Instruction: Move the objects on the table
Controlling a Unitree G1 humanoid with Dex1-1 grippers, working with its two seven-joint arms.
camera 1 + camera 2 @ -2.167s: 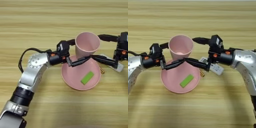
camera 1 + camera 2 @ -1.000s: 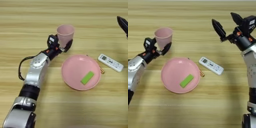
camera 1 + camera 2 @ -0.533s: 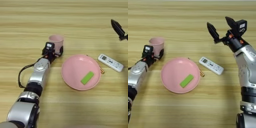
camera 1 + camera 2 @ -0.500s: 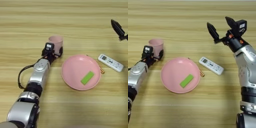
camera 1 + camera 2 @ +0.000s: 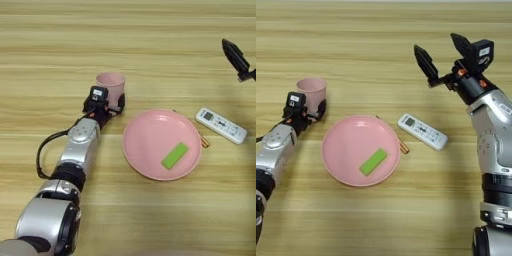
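Note:
A pale pink cup (image 5: 111, 84) stands upright on the table (image 5: 150, 40), left of the pink plate (image 5: 145, 135). My left gripper (image 5: 109, 103) is shut on the cup's base, with one black finger (image 5: 120, 102) showing to the cup's right. A green bar (image 5: 174, 155) lies on the plate. Right of the plate lies the white remote (image 5: 422, 131), and a small brass stick (image 5: 404, 146) sits by the plate's right rim. My right gripper (image 5: 443, 52) is raised at the back right, wide open and holding nothing.
My left forearm (image 5: 80, 150) lies across the table from the lower left up to the cup. My right arm (image 5: 496, 145) runs down the right edge.
The left gripper has carried the cup off the plate to the left and back, then a little nearer. The right gripper has left the plate and risen to the back right.

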